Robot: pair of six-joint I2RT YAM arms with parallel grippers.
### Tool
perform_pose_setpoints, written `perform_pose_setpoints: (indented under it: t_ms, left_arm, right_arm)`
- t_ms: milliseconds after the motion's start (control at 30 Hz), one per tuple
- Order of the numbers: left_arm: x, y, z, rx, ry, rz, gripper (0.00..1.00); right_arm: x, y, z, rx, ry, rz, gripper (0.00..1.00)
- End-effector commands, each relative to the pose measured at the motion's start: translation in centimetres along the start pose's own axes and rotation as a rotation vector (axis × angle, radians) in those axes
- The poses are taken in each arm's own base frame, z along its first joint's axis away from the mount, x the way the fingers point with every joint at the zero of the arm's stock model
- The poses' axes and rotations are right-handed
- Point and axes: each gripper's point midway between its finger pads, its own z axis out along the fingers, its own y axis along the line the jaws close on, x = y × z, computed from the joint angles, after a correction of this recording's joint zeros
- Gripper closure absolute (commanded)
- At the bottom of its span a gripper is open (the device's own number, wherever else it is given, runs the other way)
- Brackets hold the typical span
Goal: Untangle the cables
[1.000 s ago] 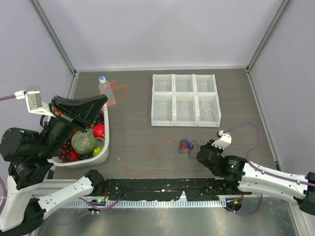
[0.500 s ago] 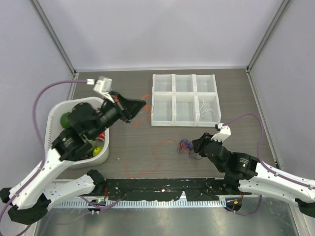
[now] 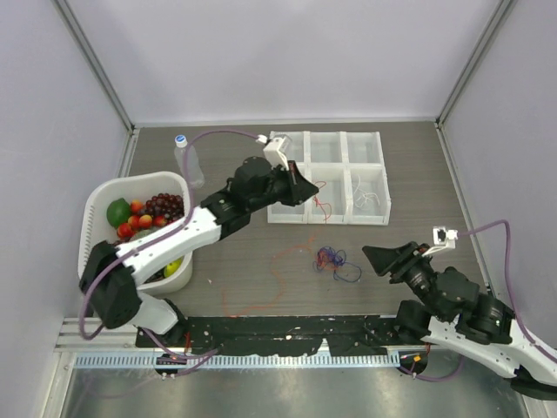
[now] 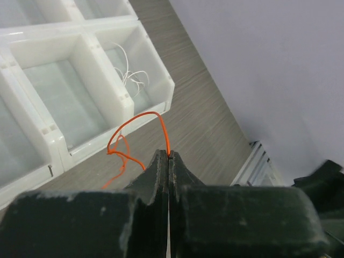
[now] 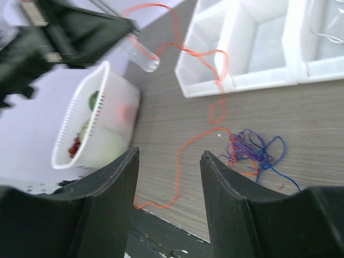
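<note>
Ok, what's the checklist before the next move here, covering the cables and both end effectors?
1. Left end effector shut on the orange cable: ok.
2. That cable hanging over the white tray: ok.
3. Right end effector open, clear of the blue-purple tangle: ok.
4. Tangle separated: not ok, one bunch on the table.
5. Held cable free of the tangle: cannot tell.

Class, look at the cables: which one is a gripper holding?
The orange cable pinched in the shut left gripper above the tray. The other orange strand and blue tangle lie on the table.
</note>
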Motion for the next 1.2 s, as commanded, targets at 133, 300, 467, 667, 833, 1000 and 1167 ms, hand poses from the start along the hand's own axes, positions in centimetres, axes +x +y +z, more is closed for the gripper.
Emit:
perform_pose_setpoints:
  t_ms: [133,300,467,667,833,1000,1167]
  left_arm:
    - [-1.8,2.0,8.3,0.017,-0.046,0.018,1.00]
    - [-3.2,3.8,10.6,-0.002,-0.067,0.001,1.00]
    - [-6.6,2.5,10.1,0.026,-0.119,0.003,1.00]
    - [-8.6,2.7,9.4,0.000,-0.170,0.026,1.00]
    - [-7.4,4.4,10.3,-0.007,-0.125,-0.015,1.00]
    - [-3.1,6.7,11.2,-0.023,-0.019,-0.063,1.00]
    - [2.4,10.6,11.6,-0.138,0.123,-0.133,0.89]
  right_arm:
    - [-1.3,2.3,-1.7,-0.105,0.022,0.020,0.45]
    - [-0.5,2.2,-1.0,-0.071,0.058,-0.020,0.45]
    - [0.1,1.8,-0.4,-0.043,0.069,-0.045,0.45]
    - [0.3,1.5,-0.1,-0.038,0.051,-0.034,0.45]
    - [0.2,1.3,-0.1,-0.035,0.045,-0.031,0.45]
    - [0.4,1.0,0.2,-0.019,0.041,-0.031,0.45]
    - [1.6,0.6,1.1,0.013,0.063,-0.044,0.45]
